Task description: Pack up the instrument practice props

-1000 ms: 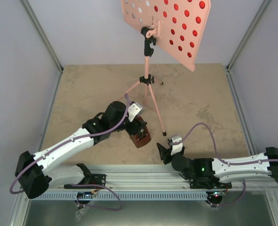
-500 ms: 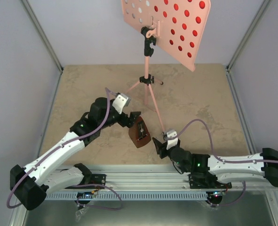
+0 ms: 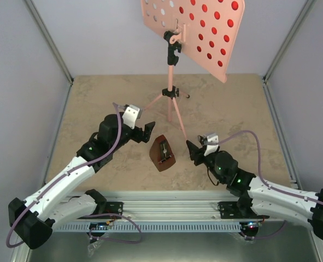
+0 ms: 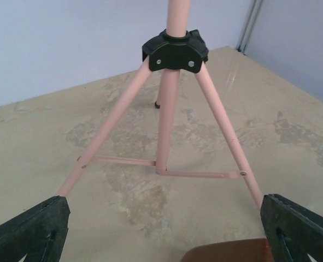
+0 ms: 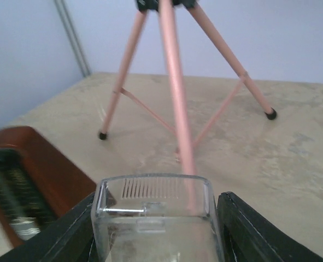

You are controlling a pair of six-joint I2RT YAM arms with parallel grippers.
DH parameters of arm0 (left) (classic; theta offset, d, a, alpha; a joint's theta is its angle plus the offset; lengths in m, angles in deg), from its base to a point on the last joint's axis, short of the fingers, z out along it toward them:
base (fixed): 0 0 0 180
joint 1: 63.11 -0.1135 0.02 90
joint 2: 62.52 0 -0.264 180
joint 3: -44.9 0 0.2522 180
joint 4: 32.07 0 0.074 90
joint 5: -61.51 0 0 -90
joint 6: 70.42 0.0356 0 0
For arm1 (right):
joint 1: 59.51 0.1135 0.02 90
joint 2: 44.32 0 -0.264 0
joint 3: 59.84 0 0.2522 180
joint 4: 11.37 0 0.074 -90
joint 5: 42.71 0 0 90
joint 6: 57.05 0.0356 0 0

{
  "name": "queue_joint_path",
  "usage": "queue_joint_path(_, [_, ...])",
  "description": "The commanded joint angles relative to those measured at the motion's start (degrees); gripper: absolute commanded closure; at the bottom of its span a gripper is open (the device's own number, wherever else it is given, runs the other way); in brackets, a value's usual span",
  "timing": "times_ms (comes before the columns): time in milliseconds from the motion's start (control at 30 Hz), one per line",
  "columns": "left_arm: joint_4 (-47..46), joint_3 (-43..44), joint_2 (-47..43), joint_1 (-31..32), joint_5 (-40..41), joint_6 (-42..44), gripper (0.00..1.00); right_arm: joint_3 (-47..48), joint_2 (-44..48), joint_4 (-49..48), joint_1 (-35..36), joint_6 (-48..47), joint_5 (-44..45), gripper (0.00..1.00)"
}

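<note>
The pink music stand (image 3: 170,91) stands at the back, its hole-dotted desk (image 3: 194,27) up high. Red shows through the right holes and white through the left ones, so the sheets sit behind the desk. The brown metronome (image 3: 162,154) stands free on the table, in front of the tripod. My left gripper (image 3: 145,132) is open and empty just left of the metronome; in the left wrist view (image 4: 164,203) it faces the tripod hub (image 4: 175,52). My right gripper (image 3: 194,150) is right of the metronome, shut on a clear plastic cover (image 5: 153,218).
The tripod's legs (image 5: 175,93) spread right in front of both grippers. The metronome's edge shows at the left of the right wrist view (image 5: 24,180). Grey walls with metal posts (image 3: 49,43) close in the beige table (image 3: 232,109) on three sides.
My left gripper let go of the metronome, opened and drew back up and to the left. My right arm swung forward and now points at the tripod's legs.
</note>
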Motion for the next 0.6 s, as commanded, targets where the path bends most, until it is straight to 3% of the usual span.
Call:
queue_joint_path(0, [-1.03, -0.63, 0.71, -0.15, 3.01, -0.84, 0.02, -1.44, 3.6, -7.75, 7.1, -2.92, 5.46, 0.57])
queue_joint_path(167, [-1.46, -0.86, 1.73, -0.19, 1.77, -1.42, 0.02, -2.0, -0.92, -19.25, 16.98, -9.91, 12.43, 0.57])
queue_joint_path(433, [-1.7, -1.65, 1.16, -0.19, 5.21, -1.58, 0.01, -0.47, -13.9, -33.35, 21.14, -7.59, 14.29, 0.57])
queue_joint_path(567, [-1.77, -1.81, 1.06, -0.19, 5.36, -1.79, 0.01, 1.72, -20.05, -35.34, 21.71, -6.83, 15.46, 0.58])
